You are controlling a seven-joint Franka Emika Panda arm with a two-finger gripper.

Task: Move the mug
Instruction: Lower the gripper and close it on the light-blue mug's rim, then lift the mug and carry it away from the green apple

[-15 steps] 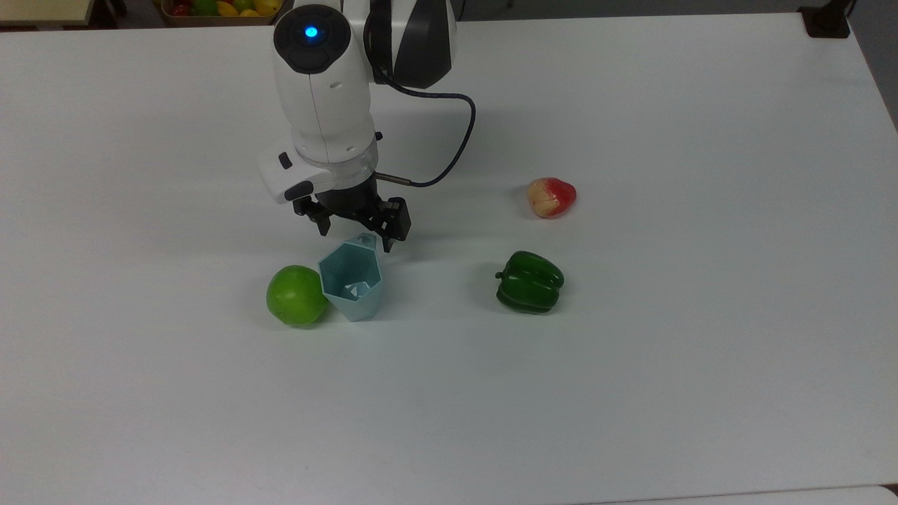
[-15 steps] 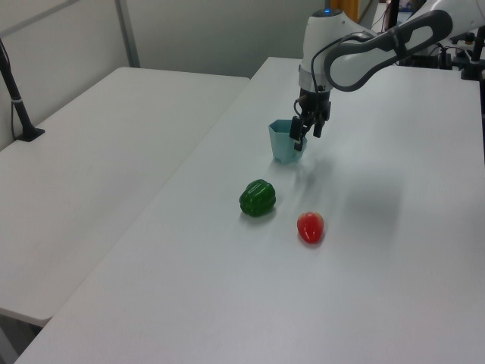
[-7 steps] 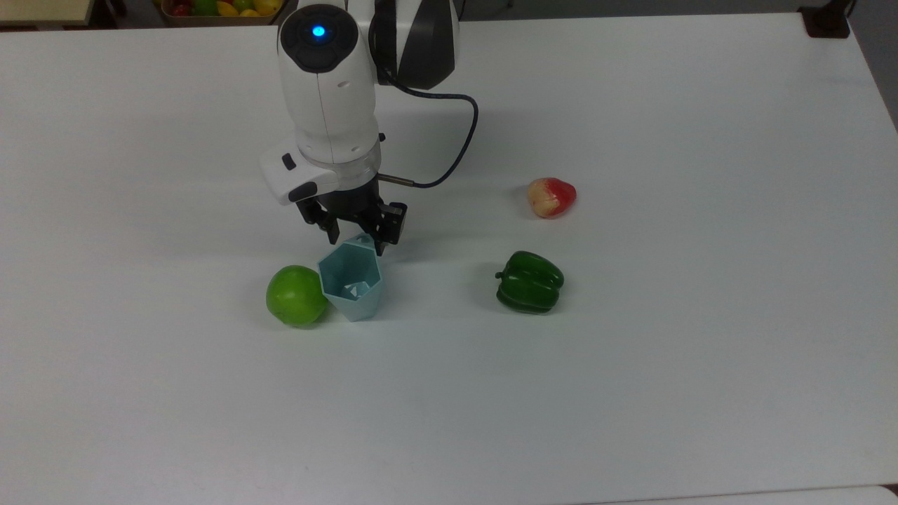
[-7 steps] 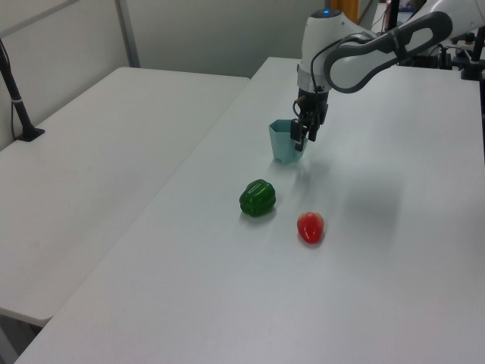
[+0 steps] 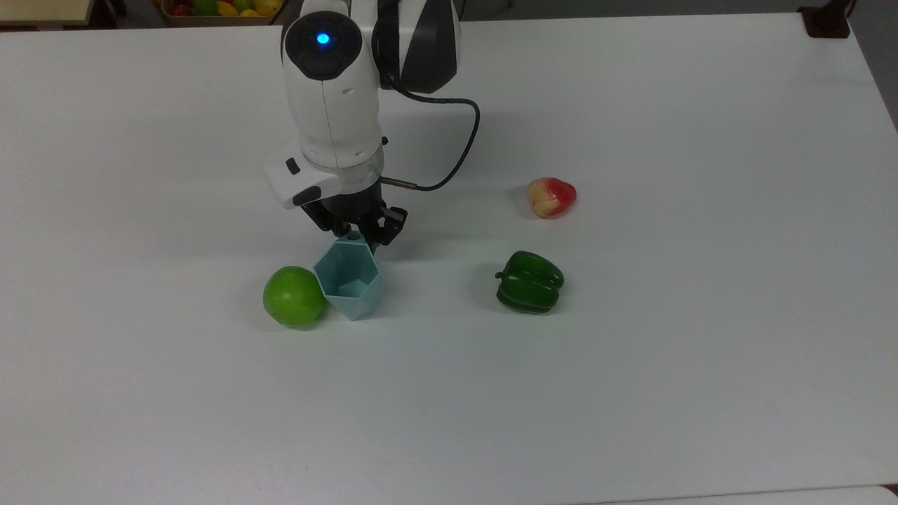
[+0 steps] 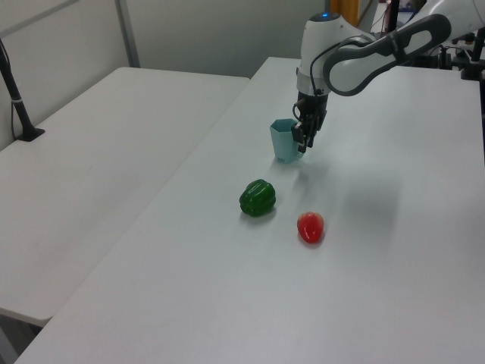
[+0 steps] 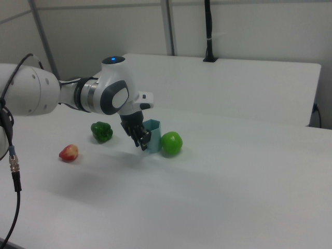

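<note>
the top view looked steeply down on the white table (image 5: 701, 105) from the side facing the arm (image 5: 330, 105), while the left and right views watched low from opposite sides, all sharing the table's middle.

A big white table (image 5: 701, 386) holds four things. A pale blue mug (image 5: 349, 278) stands upright on it, with its open top facing up. A round green apple (image 5: 293, 296) sits right next to the mug, on the top view's left, and the two look like they touch. A dark green pepper (image 5: 530, 282) lies well apart from the mug, on the top view's right. A small red and yellow fruit (image 5: 551, 197) lies near the pepper, a bit farther back on the table. A second white table (image 6: 91, 152) stands beside the first one, on the left view's left.
</note>
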